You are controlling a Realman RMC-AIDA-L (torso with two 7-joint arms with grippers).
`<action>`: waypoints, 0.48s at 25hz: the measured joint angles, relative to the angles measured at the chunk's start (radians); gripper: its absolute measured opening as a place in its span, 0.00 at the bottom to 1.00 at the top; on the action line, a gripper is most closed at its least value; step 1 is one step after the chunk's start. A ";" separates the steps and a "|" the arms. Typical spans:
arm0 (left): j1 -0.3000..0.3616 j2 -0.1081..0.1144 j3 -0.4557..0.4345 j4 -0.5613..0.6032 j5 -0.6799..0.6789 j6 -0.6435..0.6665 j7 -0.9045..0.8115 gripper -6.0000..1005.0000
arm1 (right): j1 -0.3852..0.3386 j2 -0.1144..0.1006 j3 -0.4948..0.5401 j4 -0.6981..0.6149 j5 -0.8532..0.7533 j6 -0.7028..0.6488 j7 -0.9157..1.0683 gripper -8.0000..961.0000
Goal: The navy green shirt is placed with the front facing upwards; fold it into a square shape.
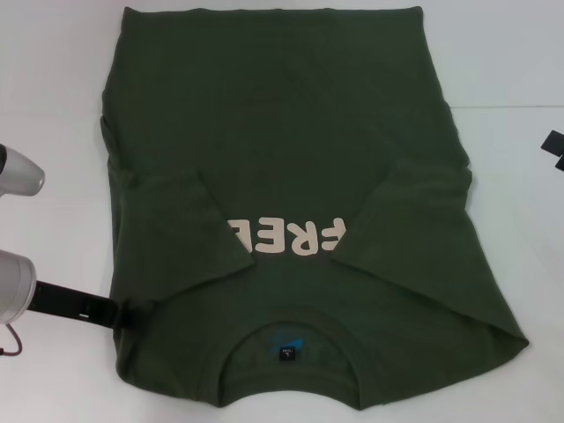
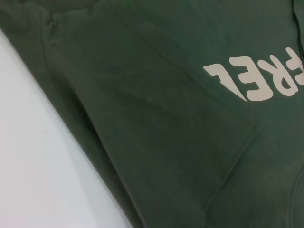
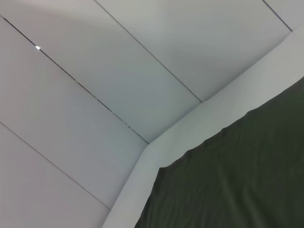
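The navy green shirt point(image 1: 291, 159) lies flat on the white table, collar and blue neck label point(image 1: 286, 348) nearest me. Both sleeves are folded inward over the chest and cover the ends of the pale "FREE" lettering point(image 1: 286, 236). My left gripper point(image 1: 113, 310) reaches in low from the left, its black tip at the shirt's near-left shoulder edge. The left wrist view shows the folded sleeve point(image 2: 156, 123) and the lettering point(image 2: 259, 78), but no fingers. Only a black bit of my right gripper point(image 1: 553, 150) shows at the right edge, apart from the shirt. The right wrist view catches a shirt edge point(image 3: 237, 180).
White table point(image 1: 53, 106) borders the shirt on both sides. The right wrist view shows the table's far corner point(image 3: 147, 147) against pale wall panels. A thin reddish cable point(image 1: 11, 339) hangs by my left arm.
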 joint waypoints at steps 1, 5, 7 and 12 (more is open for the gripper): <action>-0.001 0.000 -0.001 0.000 -0.001 0.001 -0.004 0.15 | 0.000 0.000 0.000 0.000 0.000 0.000 0.000 0.99; -0.005 0.001 -0.021 -0.002 -0.005 0.009 -0.034 0.13 | 0.001 0.000 0.000 0.000 -0.001 0.001 0.002 0.99; -0.006 0.002 -0.029 0.000 -0.009 0.017 -0.029 0.12 | 0.001 -0.002 -0.001 0.000 -0.002 0.001 0.005 0.98; -0.009 0.004 -0.049 -0.018 -0.002 0.007 -0.016 0.10 | 0.001 -0.006 -0.002 0.000 -0.003 -0.002 0.009 0.98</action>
